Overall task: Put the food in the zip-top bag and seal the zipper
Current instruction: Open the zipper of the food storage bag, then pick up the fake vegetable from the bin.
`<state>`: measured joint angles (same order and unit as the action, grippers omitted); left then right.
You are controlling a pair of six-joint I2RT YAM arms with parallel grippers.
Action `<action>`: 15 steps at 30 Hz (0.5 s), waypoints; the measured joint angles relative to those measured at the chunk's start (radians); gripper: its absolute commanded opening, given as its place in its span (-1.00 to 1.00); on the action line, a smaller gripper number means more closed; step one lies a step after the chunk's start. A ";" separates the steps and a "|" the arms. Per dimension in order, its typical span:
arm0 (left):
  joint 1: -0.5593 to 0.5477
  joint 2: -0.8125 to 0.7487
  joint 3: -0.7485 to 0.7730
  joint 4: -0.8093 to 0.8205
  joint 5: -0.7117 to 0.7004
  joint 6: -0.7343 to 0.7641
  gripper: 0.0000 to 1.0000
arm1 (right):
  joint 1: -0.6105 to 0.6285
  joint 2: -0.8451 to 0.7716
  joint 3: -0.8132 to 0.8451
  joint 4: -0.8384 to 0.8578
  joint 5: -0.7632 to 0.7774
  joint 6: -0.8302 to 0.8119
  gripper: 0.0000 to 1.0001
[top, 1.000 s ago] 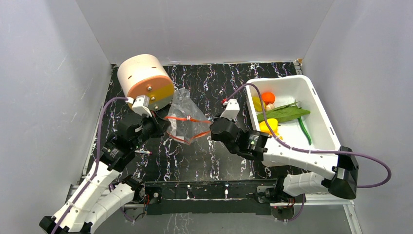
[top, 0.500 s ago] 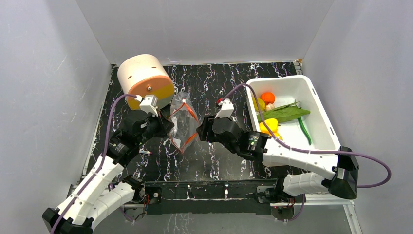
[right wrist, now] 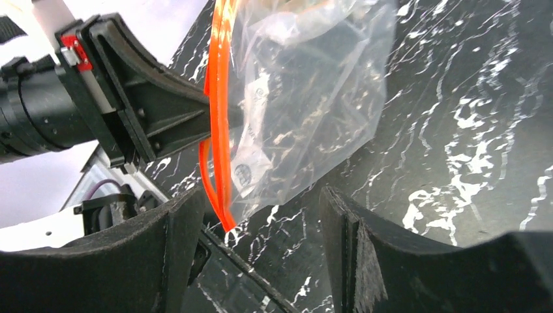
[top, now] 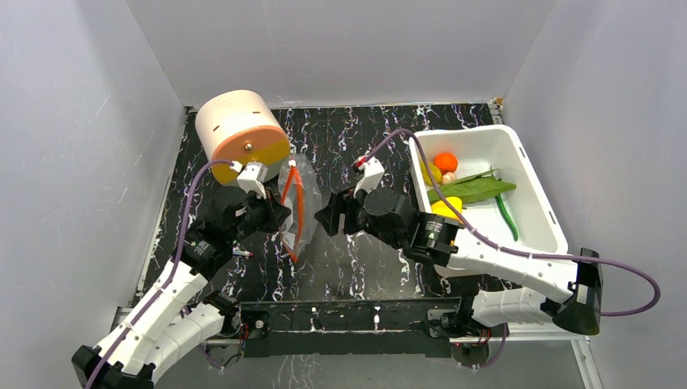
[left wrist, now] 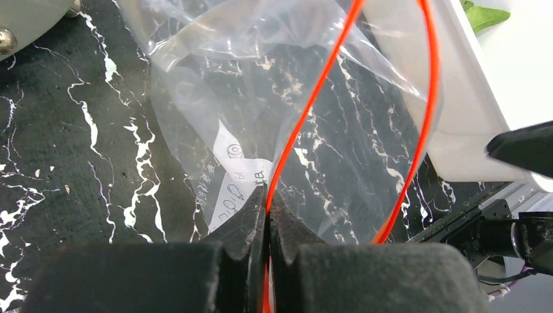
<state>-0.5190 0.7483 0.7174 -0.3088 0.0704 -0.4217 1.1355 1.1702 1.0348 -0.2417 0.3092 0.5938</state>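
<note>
The clear zip-top bag (top: 301,194) hangs narrow, pinched at its mouth by my left gripper (top: 279,217). In the left wrist view the left gripper (left wrist: 267,193) is shut on the red-orange zipper (left wrist: 312,101), whose two strips bow apart. My right gripper (top: 324,219) stands open just right of the bag, touching nothing. In the right wrist view the bag (right wrist: 306,98) and zipper (right wrist: 218,104) lie ahead of the open right gripper (right wrist: 261,225). The food lies in the white tub (top: 535,174): a tomato (top: 445,161), a yellow pepper (top: 448,207) and a green pod (top: 476,189).
A beige drum with an orange face (top: 241,130) lies on its side at the back left, close behind the bag. The tub fills the right side of the black marbled table (top: 356,267). White walls close in on three sides.
My right gripper has let go of the bag's mouth and opened, shifting left. The wide-open mouth has collapsed into a narrow loop hanging from the left gripper.
</note>
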 measured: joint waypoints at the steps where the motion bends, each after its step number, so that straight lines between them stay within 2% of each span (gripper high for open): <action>1: 0.000 -0.002 0.000 0.003 -0.002 0.004 -1.00 | -0.002 -0.001 0.014 -0.013 0.011 -0.012 0.28; 8: 0.000 -0.052 -0.013 0.071 -0.061 0.071 -1.00 | -0.065 -0.021 0.101 -0.082 0.108 -0.112 0.29; 15: 0.000 0.081 0.151 0.059 -0.108 0.188 -1.00 | -0.289 -0.012 0.122 -0.134 0.108 -0.199 0.31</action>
<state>-0.5186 0.8291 0.8684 -0.2501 -0.0372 -0.2333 0.8467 1.1580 1.1572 -0.3759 0.4175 0.3946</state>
